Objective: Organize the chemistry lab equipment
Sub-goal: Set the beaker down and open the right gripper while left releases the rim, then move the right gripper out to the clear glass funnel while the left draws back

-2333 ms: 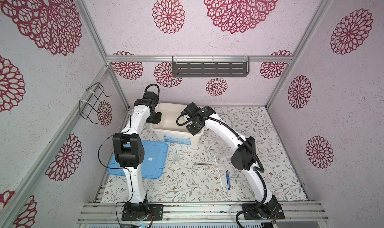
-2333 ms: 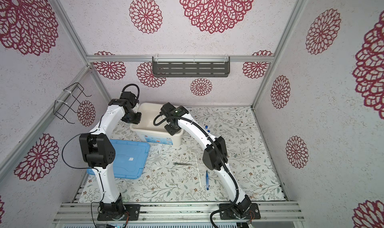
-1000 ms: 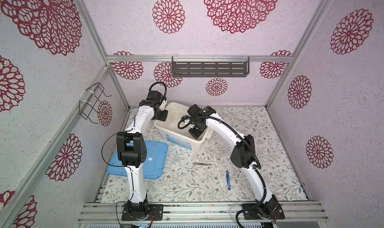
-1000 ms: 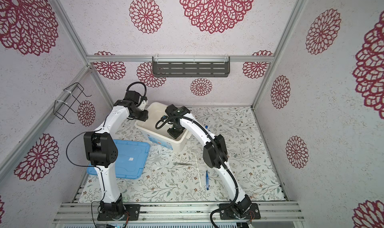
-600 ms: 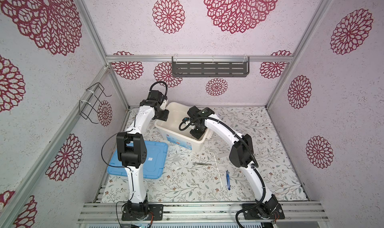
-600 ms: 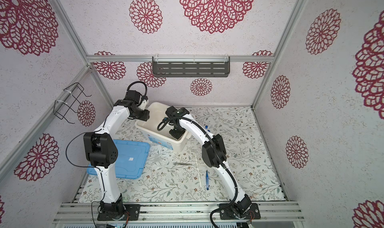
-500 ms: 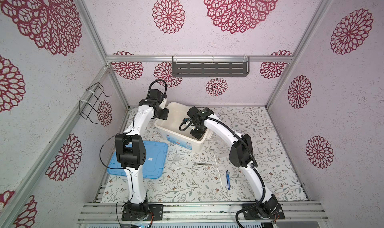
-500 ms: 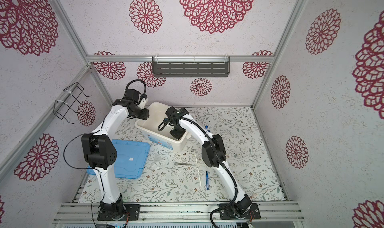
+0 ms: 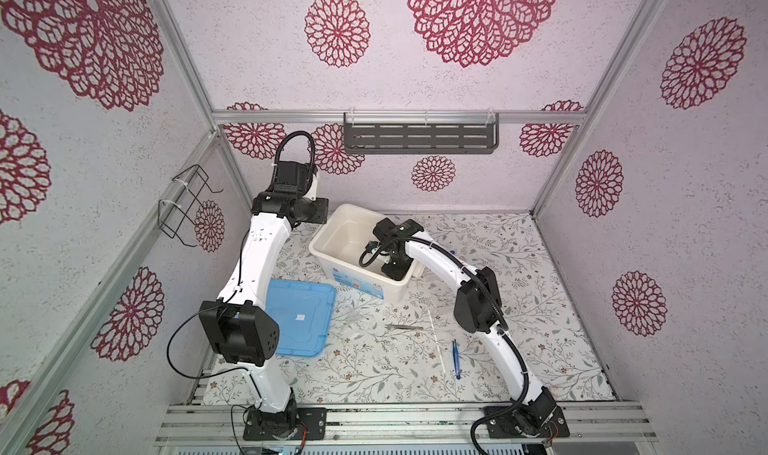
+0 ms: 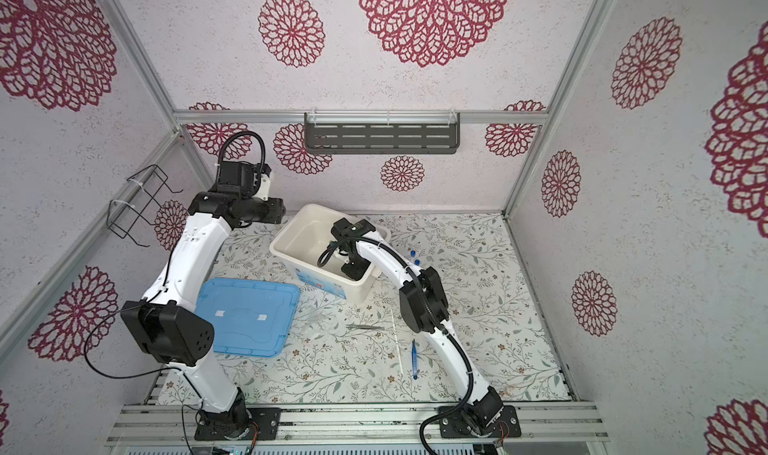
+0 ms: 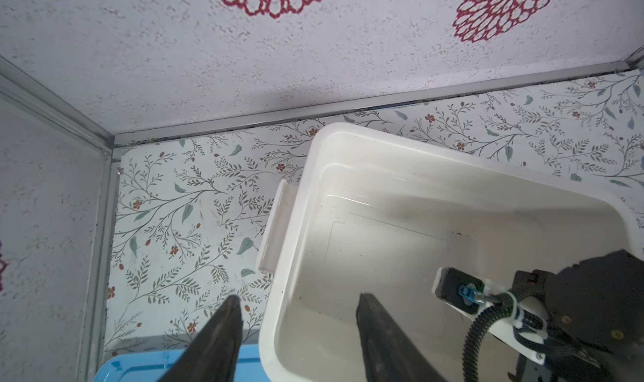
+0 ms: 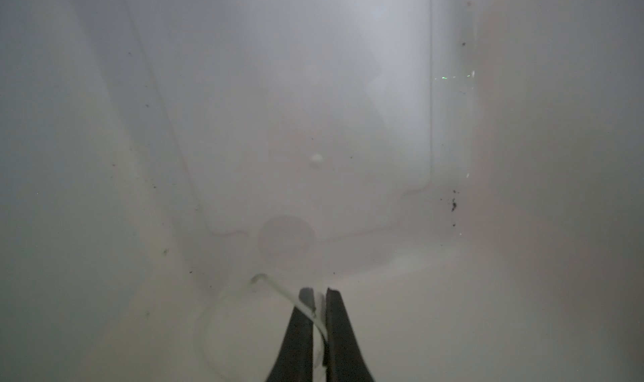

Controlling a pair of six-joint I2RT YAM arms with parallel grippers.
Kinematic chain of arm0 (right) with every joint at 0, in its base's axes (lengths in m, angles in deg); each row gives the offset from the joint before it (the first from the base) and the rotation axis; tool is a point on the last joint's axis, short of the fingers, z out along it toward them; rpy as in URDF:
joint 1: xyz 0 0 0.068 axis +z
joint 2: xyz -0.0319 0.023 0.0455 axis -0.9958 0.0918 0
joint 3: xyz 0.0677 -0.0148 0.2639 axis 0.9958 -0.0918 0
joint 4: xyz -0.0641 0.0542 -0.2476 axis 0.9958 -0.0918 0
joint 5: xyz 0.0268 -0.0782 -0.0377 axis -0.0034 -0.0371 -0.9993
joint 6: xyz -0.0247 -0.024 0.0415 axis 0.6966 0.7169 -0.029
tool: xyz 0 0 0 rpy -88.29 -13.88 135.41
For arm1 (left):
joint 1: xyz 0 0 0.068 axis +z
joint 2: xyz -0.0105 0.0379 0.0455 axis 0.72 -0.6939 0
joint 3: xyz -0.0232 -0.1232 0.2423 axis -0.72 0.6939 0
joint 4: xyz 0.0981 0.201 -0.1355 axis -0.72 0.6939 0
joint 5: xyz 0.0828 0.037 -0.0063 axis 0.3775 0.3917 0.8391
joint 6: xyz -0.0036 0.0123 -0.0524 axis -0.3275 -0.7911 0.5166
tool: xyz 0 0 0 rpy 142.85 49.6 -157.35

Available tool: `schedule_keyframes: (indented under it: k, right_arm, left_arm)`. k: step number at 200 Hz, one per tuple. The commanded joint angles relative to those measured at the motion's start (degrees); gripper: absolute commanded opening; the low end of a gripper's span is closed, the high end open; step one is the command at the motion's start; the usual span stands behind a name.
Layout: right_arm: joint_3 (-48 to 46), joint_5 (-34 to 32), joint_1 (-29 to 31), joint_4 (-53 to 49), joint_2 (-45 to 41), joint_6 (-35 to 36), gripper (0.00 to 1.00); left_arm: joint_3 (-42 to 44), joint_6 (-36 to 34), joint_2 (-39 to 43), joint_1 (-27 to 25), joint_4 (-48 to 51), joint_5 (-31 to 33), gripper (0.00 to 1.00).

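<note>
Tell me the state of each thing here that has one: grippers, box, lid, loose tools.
white box: open, lid off.
blue lid: flat on the table.
left gripper: jaws open, empty.
right gripper: jaws shut on clear glassware inside the white box.
grey tweezers: lying on the table.
white rod: lying on the table.
blue tweezers: lying on the table.
test tubes: capped, on the table.

1. No text, brand or number can be read in any view.
2. The white box [image 9: 392, 296] has a blue-and-white printed label [image 9: 356, 281] on its front wall, near the middle of both top views. Its print is too small to read.
3. The blue lid [image 10: 232, 336] bears small white stickers [image 10: 261, 317] with no legible writing.
</note>
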Motion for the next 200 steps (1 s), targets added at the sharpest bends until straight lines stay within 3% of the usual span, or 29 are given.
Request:
schedule_keyframes:
  k: [1, 34, 83, 139, 200]
  right_arm:
    - [0.50, 0.87, 0.01, -1.16, 0.28, 0.37, 0.01]
    - [0.66, 1.00, 0.23, -1.12, -0.46, 0.10, 0.13]
    - [0.96, 1.32, 0.27, -0.62, -5.96, -0.67, 0.20]
    - [1.10, 0.18, 1.39, -0.04, -13.35, -2.01, 0.33]
    - [1.10, 0.48, 3.93, -2.11, -18.93, -3.93, 0.36]
  left_arm:
    - [2.52, 3.28, 3.85, -0.01, 1.92, 0.57, 0.57]
    - [6.33, 6.13, 9.10, 0.12, 2.25, 1.60, 0.60]
    - [14.62, 9.86, 19.24, 0.41, 6.28, 3.44, 0.61]
    - [29.66, 16.30, 32.06, 0.43, 7.72, -3.75, 0.65]
    - [41.59, 25.46, 40.55, -0.47, 5.71, -9.68, 0.65]
